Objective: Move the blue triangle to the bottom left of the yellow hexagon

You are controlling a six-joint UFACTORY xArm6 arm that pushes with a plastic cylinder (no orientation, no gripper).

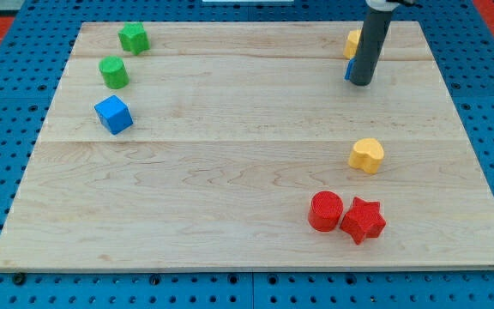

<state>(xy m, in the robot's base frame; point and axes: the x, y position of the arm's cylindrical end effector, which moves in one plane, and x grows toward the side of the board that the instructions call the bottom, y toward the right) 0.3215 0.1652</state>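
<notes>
Tip against blue triangle, mostly hidden, just below yellow hexagon. No gripper. Nearly placed; leftward nudge remaining.

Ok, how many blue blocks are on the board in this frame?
2. A blue cube sits at the view's left. A second blue block, mostly hidden behind my tip, shows as a sliver at the view's top right, below a yellow block; others could be hidden.

2 green blocks, 2 red, blue cube, yellow heart.
</notes>
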